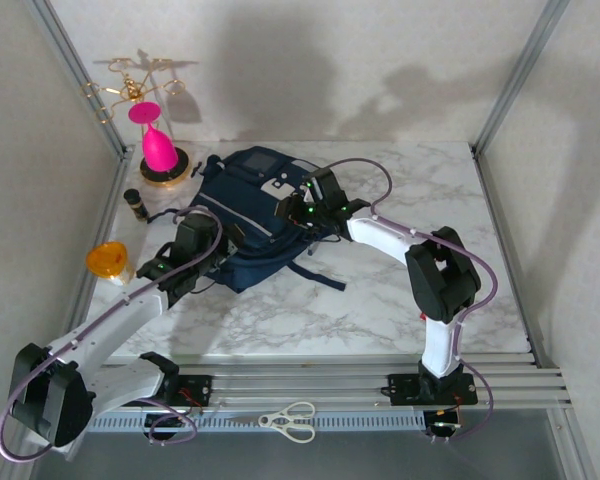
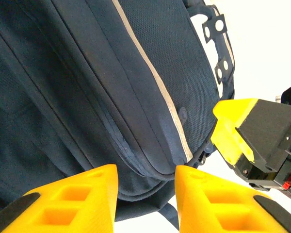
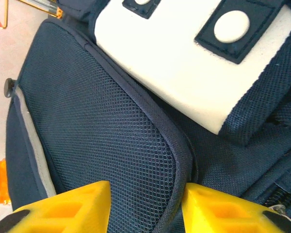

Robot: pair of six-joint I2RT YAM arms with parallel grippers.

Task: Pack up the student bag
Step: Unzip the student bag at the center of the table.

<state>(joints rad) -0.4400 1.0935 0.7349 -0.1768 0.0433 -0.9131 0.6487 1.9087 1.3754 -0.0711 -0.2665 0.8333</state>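
— Step in hand?
— Getting the student bag point(image 1: 252, 218) open; flat on the worktop point(image 1: 400, 290), seemingly zipped. Left gripper point(image 2: 145, 171) at its lower edge, parted over the zip seam point(image 2: 119, 145). Right gripper point(image 3: 145, 187) on its front, parted astride the mesh pocket point(image 3: 102, 131) rim.
— Next?
— Probably a firm pinch, then a steady pull.
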